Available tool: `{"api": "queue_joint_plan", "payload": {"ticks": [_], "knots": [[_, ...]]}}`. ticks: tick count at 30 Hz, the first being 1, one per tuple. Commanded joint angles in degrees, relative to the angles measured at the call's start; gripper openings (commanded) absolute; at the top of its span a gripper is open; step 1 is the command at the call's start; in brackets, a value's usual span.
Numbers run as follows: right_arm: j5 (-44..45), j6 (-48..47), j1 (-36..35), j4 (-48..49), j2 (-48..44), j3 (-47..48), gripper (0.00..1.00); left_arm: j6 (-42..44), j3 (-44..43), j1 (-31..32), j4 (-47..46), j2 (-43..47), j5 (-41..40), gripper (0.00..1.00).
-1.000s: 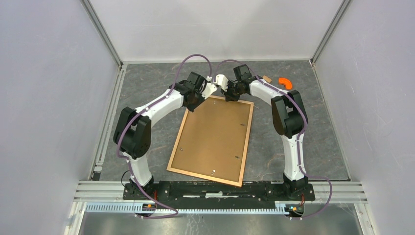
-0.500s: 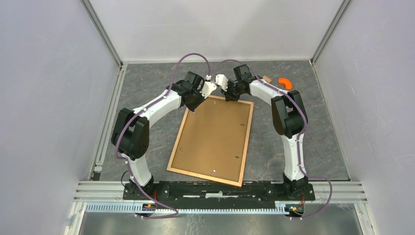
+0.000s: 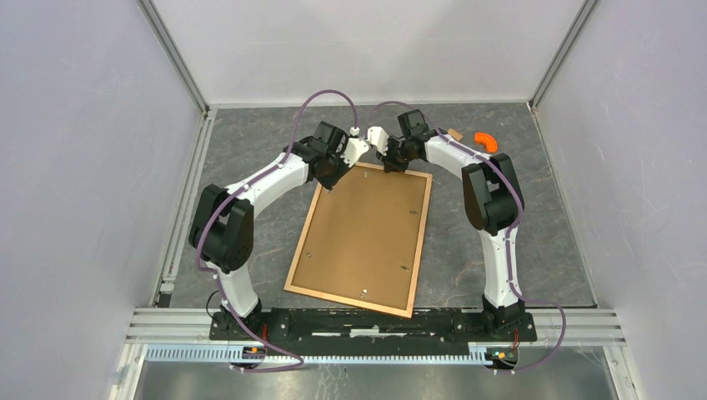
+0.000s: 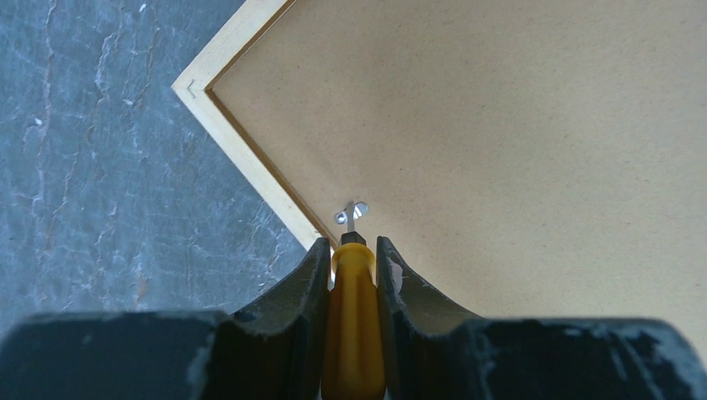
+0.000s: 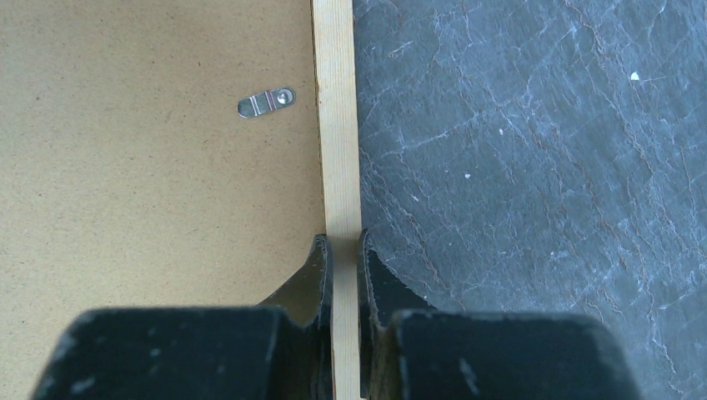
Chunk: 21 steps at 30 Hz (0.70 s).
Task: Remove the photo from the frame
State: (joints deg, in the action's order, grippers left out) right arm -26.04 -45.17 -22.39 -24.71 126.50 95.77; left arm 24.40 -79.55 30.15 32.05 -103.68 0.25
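Frame: the large rectangular picture frame with a thin orange-brown wooden border (image 5: 338, 125) lies flat on the grey marbled table (image 3: 550, 233), between the arms, with its plain brown backing board (image 3: 367, 233) facing up.
Long axis: it runs from near-left to far-right.
Left gripper (image 4: 353, 246): clamped on a yellow-handled screwdriver (image 4: 353, 333), whose tip is at a small metal clip (image 4: 350, 215) near a corner.
Right gripper (image 5: 342, 242): pinches the frame's far border.
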Motion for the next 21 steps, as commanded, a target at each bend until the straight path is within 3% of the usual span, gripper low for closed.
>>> {"api": "queue_joint_plan", "payload": {"ticks": [1, 6, 12, 14, 21], "knots": [[-1.7, 1.7, -0.8, -0.3, 2.2, 1.2, 0.0, -4.4, -3.8, -0.4, 0.7, 4.0, 4.6, 0.02], [-1.0, 2.8, -0.5, 0.6, 1.3, 1.5, 0.05, -6.1, -7.1, -3.2, 5.5, 6.8, 8.3, 0.02], [-2.5, 4.8, 1.2, 1.1, -2.9, 2.4, 0.46, -9.0, -7.5, -7.0, 10.4, 11.3, 15.3, 0.02], [-3.9, 5.5, 1.6, 1.2, -5.2, 2.5, 0.55, -10.1, -7.3, -8.0, 11.8, 13.5, 17.3, 0.02], [-14.7, 8.6, 1.0, -4.1, -14.9, 3.4, 0.66, -14.5, -6.0, -10.6, 15.1, 20.0, 28.4, 0.02]]}}
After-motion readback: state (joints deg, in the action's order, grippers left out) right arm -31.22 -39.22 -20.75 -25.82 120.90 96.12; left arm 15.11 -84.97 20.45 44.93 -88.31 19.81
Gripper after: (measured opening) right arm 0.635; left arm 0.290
